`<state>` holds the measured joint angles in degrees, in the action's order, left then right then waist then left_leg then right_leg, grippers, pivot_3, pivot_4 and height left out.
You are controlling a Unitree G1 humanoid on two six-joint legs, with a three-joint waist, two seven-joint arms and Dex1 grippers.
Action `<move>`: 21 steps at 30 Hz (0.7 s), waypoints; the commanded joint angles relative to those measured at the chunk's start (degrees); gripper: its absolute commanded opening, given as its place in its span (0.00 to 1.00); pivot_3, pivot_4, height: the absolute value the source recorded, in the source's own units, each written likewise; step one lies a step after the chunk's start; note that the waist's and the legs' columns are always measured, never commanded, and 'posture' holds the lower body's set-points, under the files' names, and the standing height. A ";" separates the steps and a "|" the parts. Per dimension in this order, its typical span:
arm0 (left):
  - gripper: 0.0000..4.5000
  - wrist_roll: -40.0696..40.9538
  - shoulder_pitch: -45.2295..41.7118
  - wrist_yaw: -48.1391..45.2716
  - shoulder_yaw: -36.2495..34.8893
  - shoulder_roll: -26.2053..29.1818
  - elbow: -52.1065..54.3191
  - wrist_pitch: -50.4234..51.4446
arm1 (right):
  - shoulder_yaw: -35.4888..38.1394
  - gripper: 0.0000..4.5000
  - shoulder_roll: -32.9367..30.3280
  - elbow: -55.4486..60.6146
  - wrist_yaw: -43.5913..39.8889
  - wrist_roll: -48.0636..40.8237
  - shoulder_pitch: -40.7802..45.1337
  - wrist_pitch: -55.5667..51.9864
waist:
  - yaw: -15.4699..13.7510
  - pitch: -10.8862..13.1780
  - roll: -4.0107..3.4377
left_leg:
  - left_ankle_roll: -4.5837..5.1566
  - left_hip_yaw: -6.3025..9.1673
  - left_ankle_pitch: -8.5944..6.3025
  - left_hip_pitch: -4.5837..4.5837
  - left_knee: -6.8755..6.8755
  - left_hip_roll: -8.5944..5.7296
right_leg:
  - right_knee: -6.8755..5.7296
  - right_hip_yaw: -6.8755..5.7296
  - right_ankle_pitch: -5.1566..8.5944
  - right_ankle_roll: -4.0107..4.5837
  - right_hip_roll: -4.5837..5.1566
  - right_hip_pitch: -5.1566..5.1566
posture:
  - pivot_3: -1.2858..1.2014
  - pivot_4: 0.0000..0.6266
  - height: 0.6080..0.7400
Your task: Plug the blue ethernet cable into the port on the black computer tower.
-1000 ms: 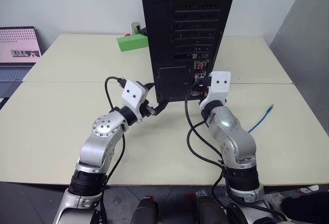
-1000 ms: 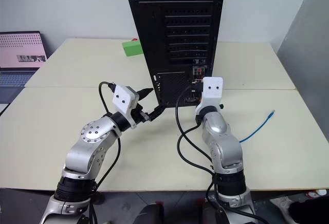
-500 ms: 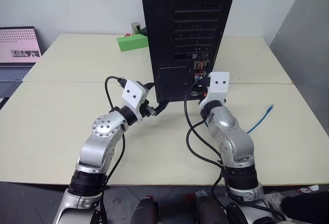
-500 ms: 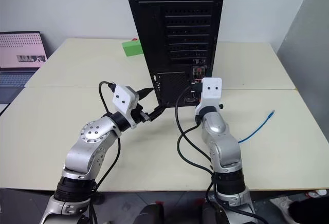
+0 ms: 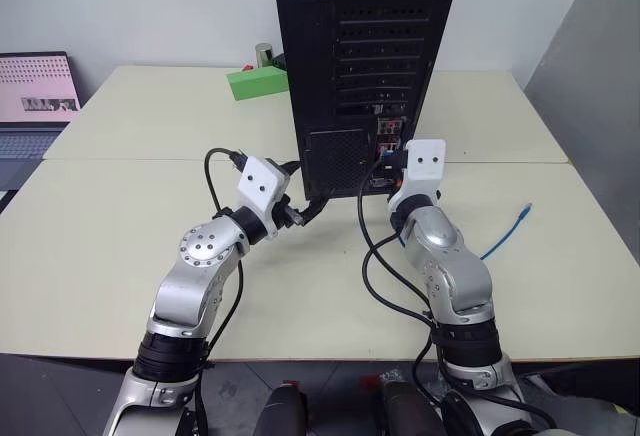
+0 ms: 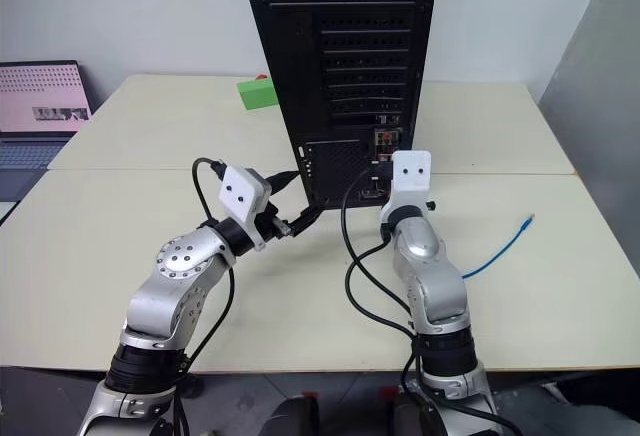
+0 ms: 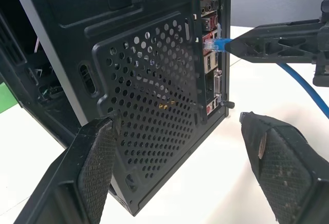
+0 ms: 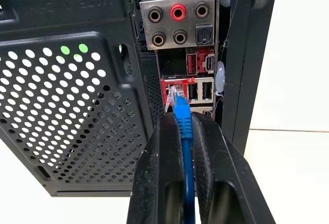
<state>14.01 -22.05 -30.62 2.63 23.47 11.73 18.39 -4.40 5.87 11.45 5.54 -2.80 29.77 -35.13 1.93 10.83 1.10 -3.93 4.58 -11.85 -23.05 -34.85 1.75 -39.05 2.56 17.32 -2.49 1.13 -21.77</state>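
Right wrist view: right gripper [image 8: 181,131] pinches blue ethernet cable [image 8: 183,126] – plug at black computer tower [image 8: 77,70] (port strip).

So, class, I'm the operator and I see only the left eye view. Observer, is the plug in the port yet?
Observer: Not that I can see. In the right wrist view the blue cable is pinched in the shut right tool, and its clear plug sits at the mouth of a port in the red block on the computer tower.
Operator: What is the left tool doing?
Observer: The left tool is open, its fingers either side of the tower's lower corner, holding nothing.
Operator: Anything above the plug?
Observer: A panel of round audio sockets, one of them red.
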 commanded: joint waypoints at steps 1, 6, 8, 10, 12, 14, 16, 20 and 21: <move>0.87 -0.28 0.09 0.02 -0.34 -0.20 2.71 -1.24 | -1.00 0.00 -0.15 0.67 -0.41 1.03 1.49 1.25 | 0.00 0.00 0.00 | 0.00 0.00 0.00 0.00 0.00 0.00 | 0.00 0.00 0.00 0.00 0.00 0.00 | 0.52 0.24 1.00; 0.87 -0.40 0.14 0.00 -0.31 -0.26 2.80 -1.39 | -1.41 0.00 -0.06 -0.46 -0.78 1.82 2.50 1.11 | 0.02 0.00 0.00 | 0.00 0.00 0.00 0.00 0.00 0.00 | 0.00 0.00 0.00 0.00 0.00 0.00 | 0.52 0.24 1.00; 0.87 -0.49 0.17 0.02 -0.25 -0.30 2.83 -1.50 | -1.49 0.00 -0.14 -0.79 -1.01 2.11 2.79 1.05 | 0.03 0.00 0.00 | 0.00 0.00 0.00 0.00 0.00 0.00 | 0.00 0.00 0.00 0.00 0.00 -0.01 | 0.52 0.24 1.00; 0.87 -0.59 0.24 0.13 -0.19 -0.40 2.90 -1.60 | -1.65 0.00 -0.33 -1.28 -1.26 2.37 3.25 0.94 | 0.05 0.00 0.00 | 0.00 0.00 0.00 0.00 0.00 0.00 | 0.00 0.00 0.00 0.00 0.00 -0.01 | 0.52 0.24 1.00; 0.87 -0.65 0.32 0.17 -0.17 -0.46 2.98 -1.68 | -1.82 0.00 -0.44 -1.67 -1.49 2.59 3.67 0.78 | 0.09 0.00 0.00 | 0.00 0.00 0.00 0.00 0.00 0.00 | 0.00 0.01 0.00 0.00 0.00 -0.01 | 0.52 0.24 1.00; 0.87 -0.81 0.50 0.26 -0.05 -0.63 3.03 -1.91 | -1.96 0.00 -0.43 -2.21 -1.77 2.65 4.34 0.69 | 0.23 0.00 0.00 | 0.00 0.00 0.00 0.01 0.00 0.00 | 0.00 0.01 0.00 0.00 0.00 -0.01 | 0.52 0.24 1.00; 0.87 -1.00 0.67 0.42 0.04 -0.90 3.01 -2.13 | -2.03 0.00 -0.35 -2.86 -2.12 2.61 5.22 0.57 | 0.51 0.00 0.00 | 0.00 0.00 0.00 0.01 0.00 0.00 | -0.01 0.01 0.00 0.00 0.00 -0.01 | 0.52 0.24 1.00; 0.87 -1.37 1.25 0.74 0.22 -1.60 3.10 -2.68 | -1.57 0.00 -0.09 -4.15 -2.62 2.41 6.93 0.35 | 1.25 0.00 0.00 | 0.00 0.00 0.00 0.02 0.00 0.01 | -0.03 0.02 0.00 0.00 -0.01 -0.01 | 0.52 0.24 1.00; 0.87 -1.48 1.38 0.82 0.30 -1.80 3.12 -2.82 | -1.41 0.00 -0.10 -4.47 -2.74 2.34 7.27 0.36 | 1.40 0.00 0.00 | 0.00 0.00 0.00 0.03 0.01 0.03 | -0.04 0.02 0.00 0.00 -0.03 -0.01 | 0.52 0.24 1.00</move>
<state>12.90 -20.79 -30.40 3.08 22.07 12.62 17.00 -5.67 5.46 6.72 3.60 -0.22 34.04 -35.58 3.33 10.83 1.09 -3.93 4.58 -11.85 -23.02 -34.84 1.78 -39.09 2.58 17.32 -2.49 1.09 -21.79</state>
